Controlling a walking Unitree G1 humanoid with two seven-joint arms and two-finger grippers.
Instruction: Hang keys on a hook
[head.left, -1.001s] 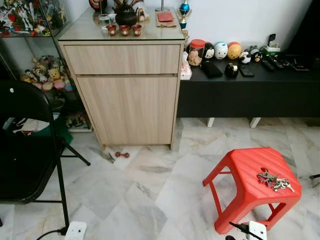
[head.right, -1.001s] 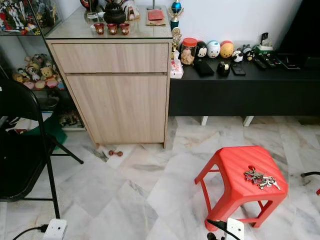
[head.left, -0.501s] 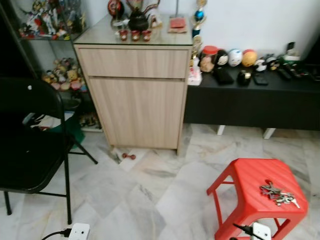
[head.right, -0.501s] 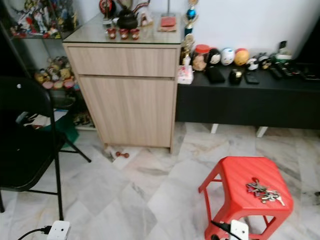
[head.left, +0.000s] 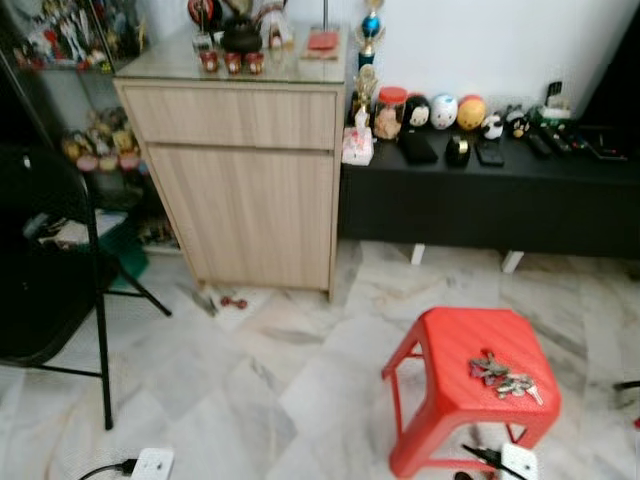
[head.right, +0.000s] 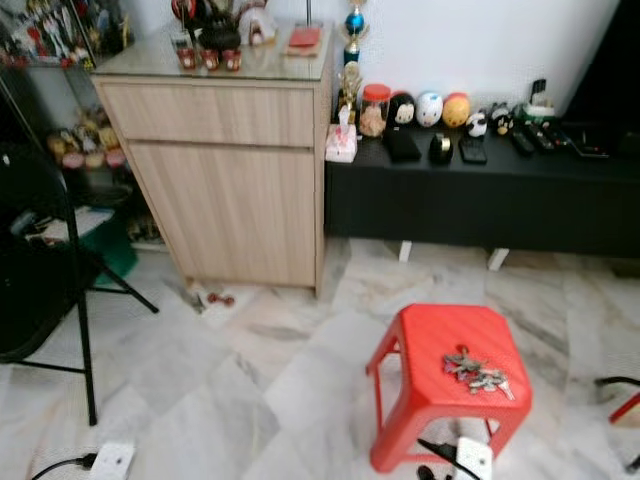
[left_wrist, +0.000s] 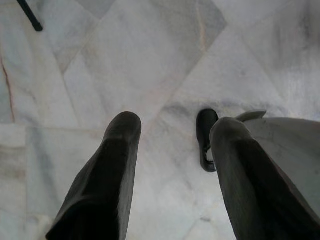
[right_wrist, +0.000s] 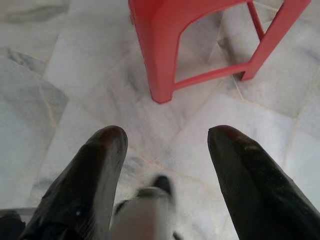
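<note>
On stool (head.left: 440, 360) top, keys (head.left: 503, 373) near right edge.

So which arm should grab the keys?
Probably the right. The keys lie on the red stool on the robot's right, and the open right gripper hangs beside its legs.

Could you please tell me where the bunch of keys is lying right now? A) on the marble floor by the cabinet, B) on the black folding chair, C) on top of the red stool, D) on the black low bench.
C: the keys lie on the seat of the red stool, which stands on the marble floor.
</note>
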